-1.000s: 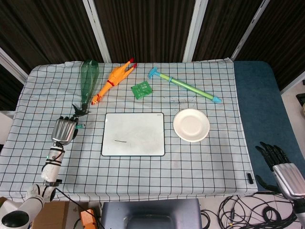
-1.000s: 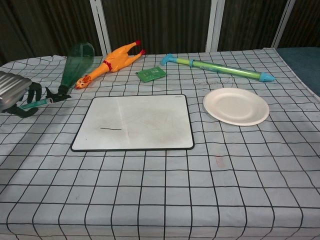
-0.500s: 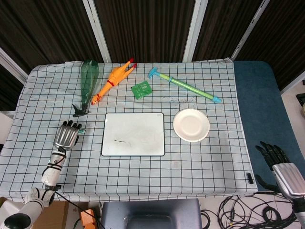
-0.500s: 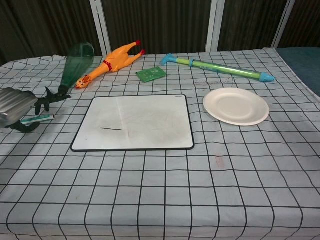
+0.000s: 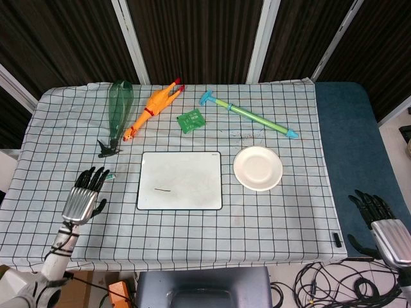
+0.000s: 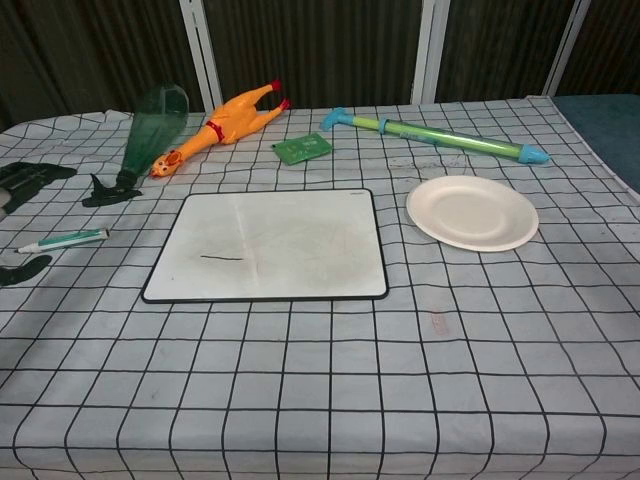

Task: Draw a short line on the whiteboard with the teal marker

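Note:
The whiteboard (image 5: 180,180) (image 6: 270,243) lies flat mid-table with a short dark line (image 5: 164,190) (image 6: 222,258) near its lower left. The teal marker (image 6: 64,240) lies on the cloth left of the board; in the head view only its tip (image 5: 108,176) shows past my left hand (image 5: 83,196). That hand is open above the table's left side, fingers spread, holding nothing; the chest view shows only its dark fingertips (image 6: 30,172) at the left edge. My right hand (image 5: 383,228) hangs open off the table's right side, above the blue surface.
A white plate (image 5: 257,168) sits right of the board. Along the back lie a green bottle (image 5: 119,106), an orange rubber chicken (image 5: 152,108), a small green card (image 5: 191,120) and a long teal-green water squirter (image 5: 248,115). A black tripod-like piece (image 5: 106,149) lies near the marker.
My left hand let go of the teal marker, which now lies on the cloth, and pulled back toward the table's near-left edge with fingers spread. The right hand barely moved.

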Available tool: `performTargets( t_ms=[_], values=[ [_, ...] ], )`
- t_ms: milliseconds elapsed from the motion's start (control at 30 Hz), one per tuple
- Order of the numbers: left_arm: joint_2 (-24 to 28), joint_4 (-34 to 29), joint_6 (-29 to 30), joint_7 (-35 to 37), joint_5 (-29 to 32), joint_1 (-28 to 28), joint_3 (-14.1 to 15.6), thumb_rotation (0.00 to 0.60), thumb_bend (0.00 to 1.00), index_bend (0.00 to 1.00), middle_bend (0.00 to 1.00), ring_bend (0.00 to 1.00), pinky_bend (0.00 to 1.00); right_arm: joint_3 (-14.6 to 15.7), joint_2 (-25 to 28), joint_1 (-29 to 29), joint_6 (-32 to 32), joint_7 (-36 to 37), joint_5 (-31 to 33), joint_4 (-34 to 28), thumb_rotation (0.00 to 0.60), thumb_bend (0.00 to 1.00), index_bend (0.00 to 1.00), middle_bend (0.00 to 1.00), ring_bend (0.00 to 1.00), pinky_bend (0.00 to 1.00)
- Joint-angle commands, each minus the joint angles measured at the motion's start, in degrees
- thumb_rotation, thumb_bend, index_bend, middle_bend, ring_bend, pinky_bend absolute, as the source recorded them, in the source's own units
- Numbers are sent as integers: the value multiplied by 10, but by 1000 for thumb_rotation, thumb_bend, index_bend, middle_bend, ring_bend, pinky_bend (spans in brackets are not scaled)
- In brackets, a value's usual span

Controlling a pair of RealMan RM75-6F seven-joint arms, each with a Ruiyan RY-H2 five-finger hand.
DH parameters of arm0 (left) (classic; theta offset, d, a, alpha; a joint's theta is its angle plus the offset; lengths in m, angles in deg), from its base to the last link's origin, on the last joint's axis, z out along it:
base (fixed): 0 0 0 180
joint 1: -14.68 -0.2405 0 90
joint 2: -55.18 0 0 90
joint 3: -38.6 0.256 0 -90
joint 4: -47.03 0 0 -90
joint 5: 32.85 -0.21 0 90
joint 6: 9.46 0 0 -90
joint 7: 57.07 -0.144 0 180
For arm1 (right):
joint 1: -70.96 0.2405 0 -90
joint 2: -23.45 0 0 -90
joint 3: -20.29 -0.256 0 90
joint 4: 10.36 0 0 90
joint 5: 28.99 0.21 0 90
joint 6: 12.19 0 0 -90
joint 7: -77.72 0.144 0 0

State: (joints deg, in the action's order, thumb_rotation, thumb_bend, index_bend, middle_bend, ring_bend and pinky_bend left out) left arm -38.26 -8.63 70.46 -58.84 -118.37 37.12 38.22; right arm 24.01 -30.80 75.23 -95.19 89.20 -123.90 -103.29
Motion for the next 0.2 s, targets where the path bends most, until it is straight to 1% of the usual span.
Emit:
performTargets(
  t_ms=[33,67,133,200],
  values=[
    [175,-262,146,-6,-56,-141,91,600,335,0,0,0,36,0,-5,-1,3,-17,1,-3,600,269,0,0,0,6],
    [179,-266,151,-25,-64,-146,94,600,334,0,0,0,26,0,-7,-1,3,-23,1,-4,600,269,0,0,0,6],
    [177,-272,158,-30,-67,-150,86,600,333,0,0,0,11,1,-9,-2,4,-29,2,-7,600,269,0,0,0,6],
    [176,-273,153,-42,-61,-151,78,600,333,0,0,0,4,1,-10,-3,4,-36,1,-8,600,269,0,0,0,6]
  ],
)
